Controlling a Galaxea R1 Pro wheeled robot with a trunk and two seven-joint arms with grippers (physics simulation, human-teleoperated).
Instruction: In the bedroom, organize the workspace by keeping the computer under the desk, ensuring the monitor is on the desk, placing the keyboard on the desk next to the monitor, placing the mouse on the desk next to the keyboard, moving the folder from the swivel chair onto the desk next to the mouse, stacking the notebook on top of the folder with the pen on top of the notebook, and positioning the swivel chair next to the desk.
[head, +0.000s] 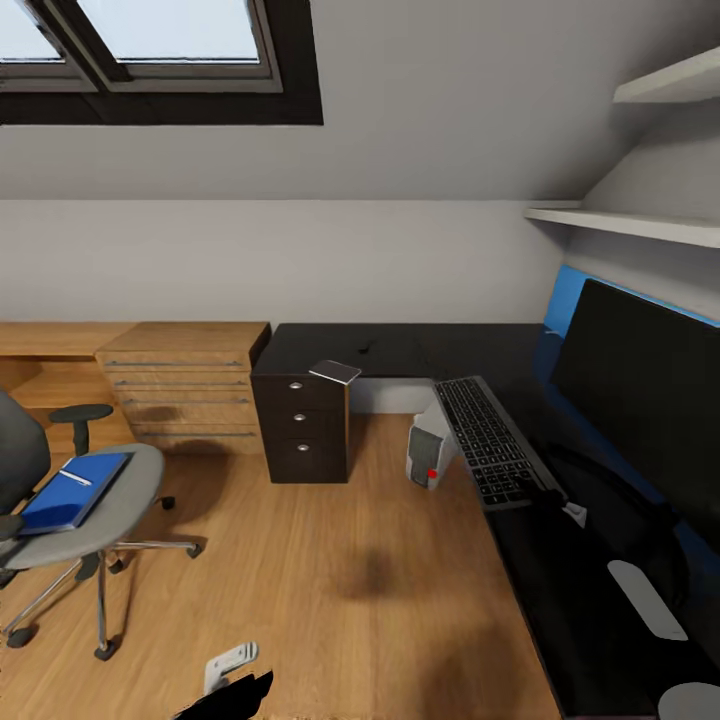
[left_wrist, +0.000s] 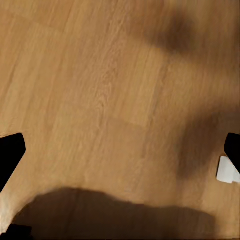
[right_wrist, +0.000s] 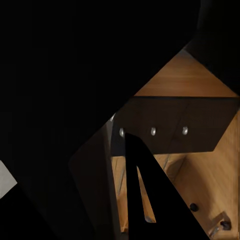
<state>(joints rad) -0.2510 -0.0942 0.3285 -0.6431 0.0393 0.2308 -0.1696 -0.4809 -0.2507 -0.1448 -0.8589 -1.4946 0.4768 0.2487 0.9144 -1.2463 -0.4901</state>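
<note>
The swivel chair (head: 95, 510) stands at the left with the blue folder (head: 75, 490) on its seat and the white pen (head: 75, 477) on the folder. On the black desk (head: 400, 350) stands the monitor; my right gripper holds the keyboard (head: 492, 440) above the desk. The computer (head: 428, 455) stands under the desk. A flat pale slab, maybe the notebook (head: 335, 372), rests on the dark drawer unit (head: 302, 425). A small white piece (head: 575, 515) at the keyboard's near end is part of my right gripper. My left gripper (left_wrist: 120, 155) hangs open over bare floor. My right gripper's dark finger (right_wrist: 150, 200) faces the drawer unit.
A light wooden drawer chest (head: 185, 385) and low bench line the back wall. Wall shelves (head: 640, 222) hang above the monitor. My right arm's grey links (head: 645, 600) lie over the desk's near end. Wooden floor (head: 330, 560) spreads between chair and desk.
</note>
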